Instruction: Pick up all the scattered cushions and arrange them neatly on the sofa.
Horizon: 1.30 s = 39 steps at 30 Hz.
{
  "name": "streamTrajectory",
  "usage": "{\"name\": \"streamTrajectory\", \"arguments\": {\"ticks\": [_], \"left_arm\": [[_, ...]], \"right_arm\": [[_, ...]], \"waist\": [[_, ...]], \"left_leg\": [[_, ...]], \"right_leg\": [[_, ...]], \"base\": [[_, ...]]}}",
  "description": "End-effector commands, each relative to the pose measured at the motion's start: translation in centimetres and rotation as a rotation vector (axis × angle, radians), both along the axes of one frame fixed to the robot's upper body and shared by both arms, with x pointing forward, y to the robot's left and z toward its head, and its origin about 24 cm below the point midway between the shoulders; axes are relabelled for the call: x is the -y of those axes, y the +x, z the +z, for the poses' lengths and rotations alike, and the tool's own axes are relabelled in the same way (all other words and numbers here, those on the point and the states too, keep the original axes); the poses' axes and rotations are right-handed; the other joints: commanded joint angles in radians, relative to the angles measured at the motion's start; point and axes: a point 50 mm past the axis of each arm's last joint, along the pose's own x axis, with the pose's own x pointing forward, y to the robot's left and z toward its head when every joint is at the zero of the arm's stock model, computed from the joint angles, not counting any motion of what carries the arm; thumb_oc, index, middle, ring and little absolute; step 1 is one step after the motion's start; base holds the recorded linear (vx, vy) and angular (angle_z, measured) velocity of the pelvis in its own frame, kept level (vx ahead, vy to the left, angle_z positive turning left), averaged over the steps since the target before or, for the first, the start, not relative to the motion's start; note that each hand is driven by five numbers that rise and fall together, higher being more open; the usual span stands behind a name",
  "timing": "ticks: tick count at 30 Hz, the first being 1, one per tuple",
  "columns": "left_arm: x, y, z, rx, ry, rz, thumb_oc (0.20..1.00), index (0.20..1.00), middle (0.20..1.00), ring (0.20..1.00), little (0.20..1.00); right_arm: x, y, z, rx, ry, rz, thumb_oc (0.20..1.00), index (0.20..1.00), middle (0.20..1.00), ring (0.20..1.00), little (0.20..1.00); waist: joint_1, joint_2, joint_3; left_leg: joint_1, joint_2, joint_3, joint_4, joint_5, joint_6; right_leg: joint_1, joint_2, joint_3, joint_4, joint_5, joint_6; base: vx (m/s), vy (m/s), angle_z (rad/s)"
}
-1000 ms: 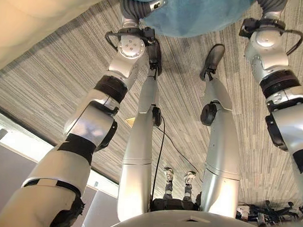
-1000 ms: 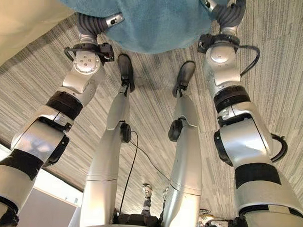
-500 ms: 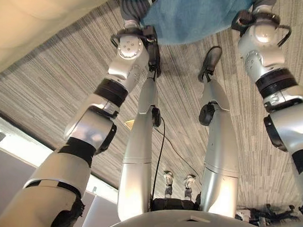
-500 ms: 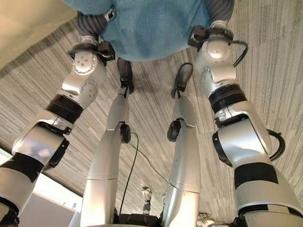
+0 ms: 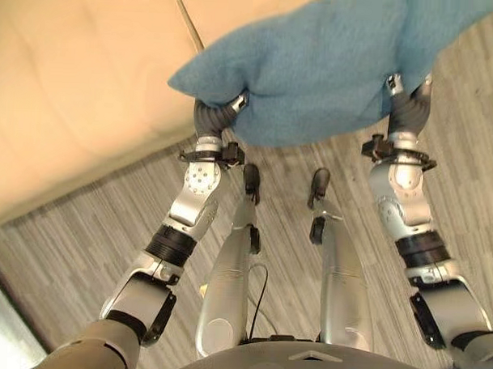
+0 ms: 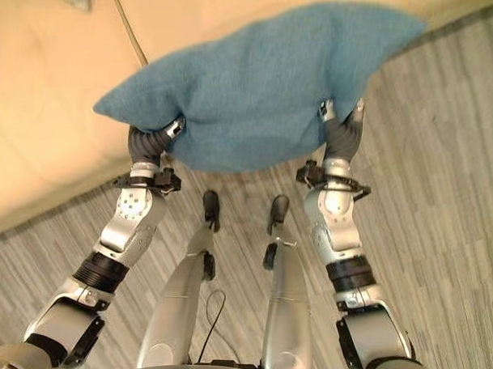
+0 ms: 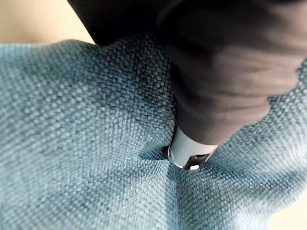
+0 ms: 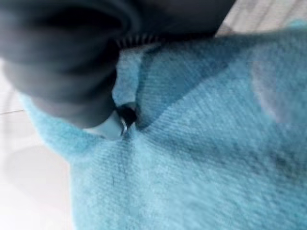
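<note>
Both hands, the left hand (image 6: 151, 139) and right hand (image 6: 339, 127), pinched the blue cushion (image 6: 250, 87) between them above the sofa (image 6: 47, 105); uneven grips risked it slipping floorward.

Two silver-grey arms (image 5: 189, 211), banded black at the joints. The left hand (image 5: 210, 118) and right hand (image 5: 404, 115) wear dark ribbed covers above black wrist collars.

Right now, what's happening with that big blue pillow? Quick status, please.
Both hands, left hand and right hand, under the blue woven fabric cushion, fingertips visible. Cushion held up off the grey striped floor, before the cream sofa. Nothing in the way.
</note>
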Motion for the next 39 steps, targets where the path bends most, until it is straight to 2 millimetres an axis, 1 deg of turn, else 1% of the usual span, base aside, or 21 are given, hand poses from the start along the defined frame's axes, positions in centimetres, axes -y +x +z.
{"name": "streamTrajectory", "arguments": {"ticks": [1, 2, 5, 10, 15, 20, 22, 23, 25, 26, 27, 28, 29, 30, 32, 33, 34, 35, 36, 37, 39], "left_arm": [[4.0, -1.6, 6.0, 0.354, 0.039, -0.225, 0.200, 0.200, 0.200, 0.200, 0.200], [3.4, -2.1, 4.9, 0.328, 0.063, -0.215, 0.200, 0.200, 0.200, 0.200, 0.200], [2.6, -2.7, 3.0, 0.264, 0.082, -0.213, 0.200, 0.200, 0.200, 0.200, 0.200], [1.3, -3.7, 0.3, 0.151, 0.086, -0.200, 0.200, 0.200, 0.200, 0.200, 0.200], [0.4, -4.7, -1.8, 0.055, 0.071, -0.181, 0.200, 0.200, 0.200, 0.200, 0.200], [0.4, -5.0, -2.7, 0.012, 0.054, -0.181, 0.200, 0.200, 0.200, 0.200, 0.200], [0.6, -5.0, -2.6, 0.017, 0.054, -0.183, 0.200, 0.200, 0.200, 0.200, 0.200], [1.2, -4.8, -1.9, 0.047, 0.057, -0.197, 0.200, 0.200, 0.200, 0.200, 0.200], [1.4, -4.7, -1.6, 0.062, 0.054, -0.204, 0.200, 0.200, 0.200, 0.200, 0.200], [1.6, -4.7, -1.8, 0.054, 0.050, -0.216, 0.200, 0.200, 0.200, 0.200, 0.200], [1.8, -4.6, -1.8, 0.048, 0.046, -0.225, 0.200, 0.200, 0.200, 0.200, 0.200], [1.8, -4.5, -1.8, 0.044, 0.044, -0.228, 0.200, 0.200, 0.200, 0.200, 0.200], [1.8, -4.5, -1.8, 0.042, 0.048, -0.231, 0.200, 0.200, 0.200, 0.200, 0.200], [1.8, -4.4, -1.7, 0.044, 0.071, -0.230, 0.200, 0.200, 0.200, 0.200, 0.200], [1.3, -4.4, -1.6, 0.049, 0.084, -0.209, 0.200, 0.200, 0.200, 0.200, 0.200], [1.1, -4.5, -1.7, 0.046, 0.084, -0.203, 0.200, 0.200, 0.200, 0.200, 0.200], [0.8, -4.6, -1.8, 0.040, 0.086, -0.197, 0.200, 0.200, 0.200, 0.200, 0.200], [1.1, -4.9, -2.0, 0.036, 0.075, -0.215, 0.200, 0.200, 0.200, 0.200, 0.200], [1.0, -4.9, -2.0, 0.036, 0.075, -0.215, 0.200, 0.200, 0.200, 0.200, 0.200], [1.0, -4.9, -2.0, 0.033, 0.061, -0.218, 0.200, 0.200, 0.200, 0.200, 0.200], [1.7, -4.8, -2.0, 0.028, 0.048, -0.242, 0.200, 0.200, 0.200, 0.200, 0.200]], "right_arm": [[-3.9, -1.3, 4.1, 0.270, -0.076, 0.184, 0.200, 0.200, 0.200, 0.200, 0.200], [-3.3, -2.0, 2.8, 0.234, -0.089, 0.168, 0.200, 0.200, 0.200, 0.200, 0.200], [-2.2, -3.3, 1.5, 0.193, -0.134, 0.151, 0.200, 0.200, 0.200, 0.200, 0.200], [-1.1, -5.0, -0.1, 0.134, -0.183, 0.124, 0.200, 0.200, 0.200, 0.200, 0.200], [0.0, -6.5, -1.5, 0.071, -0.243, 0.065, 0.200, 0.200, 0.200, 0.200, 0.200], [0.4, -7.2, -2.4, 0.034, -0.246, 0.054, 0.200, 0.200, 0.200, 0.200, 0.200], [0.3, -7.1, -2.6, 0.022, -0.249, 0.056, 0.200, 0.200, 0.200, 0.200, 0.200], [0.4, -6.8, -2.4, 0.029, -0.262, 0.050, 0.200, 0.200, 0.200, 0.200, 0.200], [0.4, -6.6, -2.3, 0.030, -0.276, 0.048, 0.200, 0.200, 0.200, 0.200, 0.200], [0.5, -6.5, -2.3, 0.027, -0.280, 0.051, 0.200, 0.200, 0.200, 0.200, 0.200], [0.5, -6.5, -2.3, 0.022, -0.278, 0.048, 0.200, 0.200, 0.200, 0.200, 0.200], [0.4, -6.4, -2.5, 0.011, -0.261, 0.051, 0.200, 0.200, 0.200, 0.200, 0.200], [0.3, -6.4, -2.5, 0.008, -0.254, 0.054, 0.200, 0.200, 0.200, 0.200, 0.200], [-0.2, -6.4, -2.8, -0.003, -0.246, 0.066, 0.200, 0.200, 0.200, 0.200, 0.200], [-1.0, -6.2, -2.9, -0.009, -0.235, 0.092, 0.200, 0.200, 0.200, 0.200, 0.200], [-1.1, -6.2, -3.0, -0.015, -0.240, 0.095, 0.200, 0.200, 0.200, 0.200, 0.200], [-1.2, -6.2, -3.1, -0.019, -0.246, 0.106, 0.200, 0.200, 0.200, 0.200, 0.200], [-0.9, -6.6, -3.4, -0.028, -0.254, 0.091, 0.200, 0.200, 0.200, 0.200, 0.200], [-0.9, -6.6, -3.4, -0.027, -0.254, 0.091, 0.200, 0.200, 0.200, 0.200, 0.200], [-0.6, -6.7, -3.4, -0.030, -0.258, 0.079, 0.200, 0.200, 0.200, 0.200, 0.200], [0.1, -7.0, -3.1, -0.020, -0.251, 0.049, 0.200, 0.200, 0.200, 0.200, 0.200]], "waist": [[-0.008, -0.010, -0.082], [-0.014, -0.010, -0.107], [-0.026, -0.013, -0.149], [-0.043, -0.015, -0.219], [-0.060, -0.018, -0.274], [-0.077, -0.028, -0.290], [-0.073, -0.035, -0.277], [-0.061, -0.045, -0.266], [-0.060, -0.042, -0.268], [-0.067, -0.034, -0.275], [-0.068, -0.035, -0.276], [-0.076, -0.033, -0.273], [-0.077, -0.031, -0.270], [-0.077, -0.032, -0.253], [-0.055, -0.040, -0.238], [-0.044, -0.040, -0.235], [-0.023, -0.042, -0.242], [-0.026, -0.046, -0.244], [-0.026, -0.047, -0.246], [-0.029, -0.049, -0.248], [-0.038, -0.049, -0.255]], "left_leg": [[0.054, -0.005, -0.035, 0.015, -0.065, -0.081], [0.123, -0.003, -0.026, -0.003, -0.072, -0.076], [0.229, 0.005, -0.014, -0.032, -0.083, -0.071], [0.367, 0.027, 0.010, -0.066, -0.104, -0.062], [0.467, 0.051, 0.029, -0.071, -0.129, -0.064], [0.495, 0.064, 0.018, 0.000, -0.178, -0.055], [0.483, 0.049, -0.027, 0.041, -0.192, -0.054], [0.439, -0.042, -0.166, 0.063, -0.217, -0.043], [0.435, -0.079, -0.217, 0.061, -0.233, -0.027], [0.452, -0.084, -0.214, 0.044, -0.238, -0.014], [0.460, -0.080, -0.195, 0.039, -0.234, -0.012], [0.476, -0.071, -0.153, 0.021, -0.231, 0.000], [0.481, -0.068, -0.133, 0.012, -0.230, 0.004], [0.503, -0.054, -0.053, -0.013, -0.227, 0.016], [0.527, -0.046, 0.015, -0.028, -0.238, 0.024], [0.540, -0.042, 0.031, -0.033, -0.245, 0.024], [0.556, -0.035, 0.061, -0.043, -0.251, 0.022], [0.581, -0.028, 0.081, -0.029, -0.275, 0.017], [0.577, -0.030, 0.081, -0.029, -0.271, 0.017], [0.576, -0.028, 0.084, -0.017, -0.277, 0.016], [0.566, -0.020, 0.083, 0.053, -0.307, 0.004]], "right_leg": [[0.175, 0.010, -0.021, -0.213, 0.047, 0.103], [0.250, 0.017, -0.022, -0.236, 0.041, 0.105], [0.356, 0.026, -0.019, -0.266, 0.034, 0.106], [0.480, 0.039, -0.002, -0.294, 0.018, 0.107], [0.575, 0.065, 0.023, -0.313, -0.009, 0.097], [0.627, 0.092, 0.066, -0.341, -0.016, 0.080], [0.628, 0.091, 0.087, -0.340, -0.011, 0.076], [0.626, 0.094, 0.129, -0.349, 0.009, 0.077], [0.621, 0.099, 0.167, -0.351, 0.022, 0.082], [0.617, 0.101, 0.193, -0.347, 0.024, 0.089], [0.616, 0.096, 0.206, -0.341, 0.027, 0.095], [0.601, 0.092, 0.226, -0.325, 0.028, 0.109], [0.591, 0.092, 0.234, -0.314, 0.027, 0.115], [0.543, 0.098, 0.257, -0.246, 0.025, 0.137], [0.494, 0.088, 0.187, -0.213, 0.042, 0.152], [0.493, 0.070, 0.126, -0.215, 0.044, 0.151], [0.491, 0.028, -0.037, -0.221, 0.053, 0.141], [0.524, 0.033, -0.085, -0.255, 0.031, 0.130], [0.522, 0.032, -0.084, -0.258, 0.035, 0.129], [0.524, 0.044, -0.054, -0.267, 0.035, 0.125], [0.555, 0.061, -0.042, -0.304, 0.034, 0.104]], "base": [[0.15, 0.007, -0.06], [0.16, 0.013, -0.08], [0.15, 0.002, -0.12], [0.14, -0.017, -0.11], [0.11, -0.090, -0.13], [0.05, -0.088, -0.16], [-0.02, 0.000, -0.56], [-0.01, 0.044, -0.63], [0.06, 0.114, -0.47], [0.10, 0.185, -1.02], [0.08, 0.273, -1.21], [0.03, 0.233, -1.10], [-0.04, 0.323, -1.90], [-0.06, 0.259, -2.54], [-0.02, 0.143, -2.29], [0.07, -0.012, -1.59], [0.17, -0.127, -1.69], [0.15, -0.129, -1.48], [0.14, -0.132, -0.90], [0.10, -0.103, 0.24], [0.16, -0.175, 0.46]]}}
